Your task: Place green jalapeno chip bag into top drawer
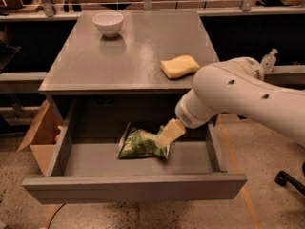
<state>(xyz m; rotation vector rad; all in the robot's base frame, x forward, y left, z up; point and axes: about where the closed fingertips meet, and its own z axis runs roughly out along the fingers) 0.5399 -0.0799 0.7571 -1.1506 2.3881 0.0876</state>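
Observation:
The green jalapeno chip bag lies flat on the floor of the open top drawer, a little left of its middle. The drawer is pulled out under the grey table. My gripper reaches down into the drawer from the right, at the bag's right edge and touching or just above it. My white arm crosses the drawer's right side.
A white bowl stands at the table's back left. A yellow sponge lies near the table's right front. A cardboard box sits on the floor left of the drawer. A bottle stands on the right shelf.

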